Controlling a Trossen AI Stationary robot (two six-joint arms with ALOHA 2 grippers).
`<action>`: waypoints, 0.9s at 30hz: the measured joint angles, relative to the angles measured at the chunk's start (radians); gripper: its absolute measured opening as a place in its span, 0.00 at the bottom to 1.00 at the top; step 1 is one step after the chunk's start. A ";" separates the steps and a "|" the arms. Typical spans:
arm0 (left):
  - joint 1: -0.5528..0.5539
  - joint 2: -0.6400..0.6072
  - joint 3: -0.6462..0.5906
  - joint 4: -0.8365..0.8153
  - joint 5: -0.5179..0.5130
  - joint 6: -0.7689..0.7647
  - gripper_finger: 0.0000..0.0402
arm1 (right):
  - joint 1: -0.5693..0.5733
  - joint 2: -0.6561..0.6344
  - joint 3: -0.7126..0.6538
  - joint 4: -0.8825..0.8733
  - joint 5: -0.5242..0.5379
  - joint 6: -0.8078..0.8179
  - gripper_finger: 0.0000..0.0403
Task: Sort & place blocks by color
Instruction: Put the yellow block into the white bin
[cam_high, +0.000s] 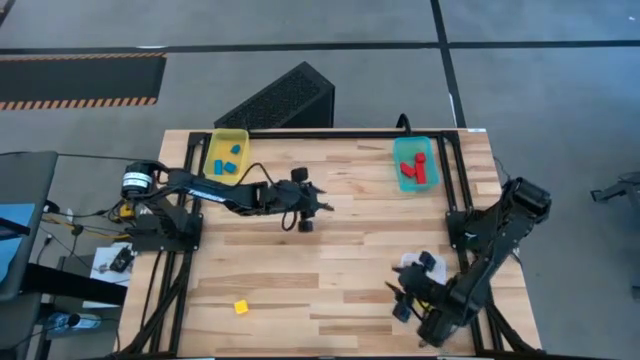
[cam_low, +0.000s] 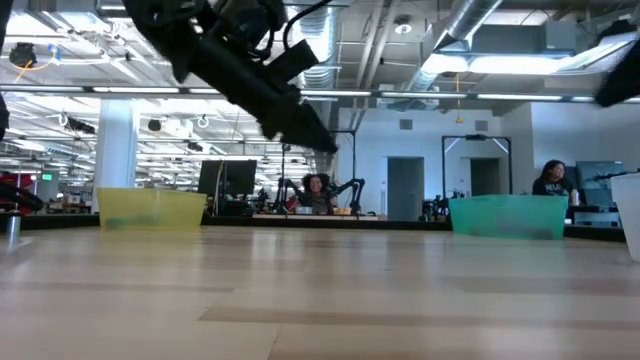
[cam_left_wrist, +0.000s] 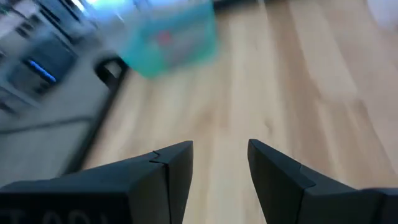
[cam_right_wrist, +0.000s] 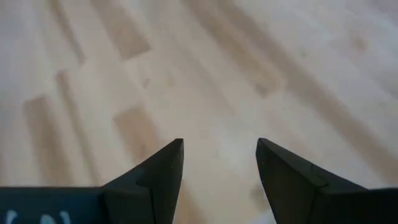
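I'm looking down on the pale wooden plank surface (cam_high: 330, 200), and most of it is bare boards. My left pincer (cam_high: 308, 207) hangs over the middle of the far half, fingers parted with nothing between them — its wrist view shows only wood in the gap, and the low view shows that arm raised above the boards. My right pincer (cam_high: 402, 300) is raised near the right front corner, fingers spread apart and empty, only planks ahead of them; a white object I cannot make out lies just beside it.

The yellow rectangular plastic bin (cam_high: 226, 155) sits at the far left edge with small blue plastic blocks (cam_high: 228, 160) inside. The teal rectangular plastic bin (cam_high: 414, 165) stands at the far edge toward the right, holding small red plastic blocks (cam_high: 414, 170). One small yellow plastic block (cam_high: 241, 307) lies alone near the front edge, left of centre, well apart from both pincers and both bins — open boards all around it.
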 joint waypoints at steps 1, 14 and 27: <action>-0.013 -0.009 0.013 -0.079 -0.001 -0.002 0.36 | -0.021 -0.001 -0.010 0.021 0.021 -0.021 0.55; -0.386 -0.096 0.035 -0.630 -0.213 -0.575 0.36 | -0.279 0.000 -0.164 0.698 -0.216 -0.783 0.47; -0.921 -0.104 0.035 -0.801 -0.207 -1.266 0.36 | -0.370 0.000 -0.191 0.949 -0.367 -0.996 0.41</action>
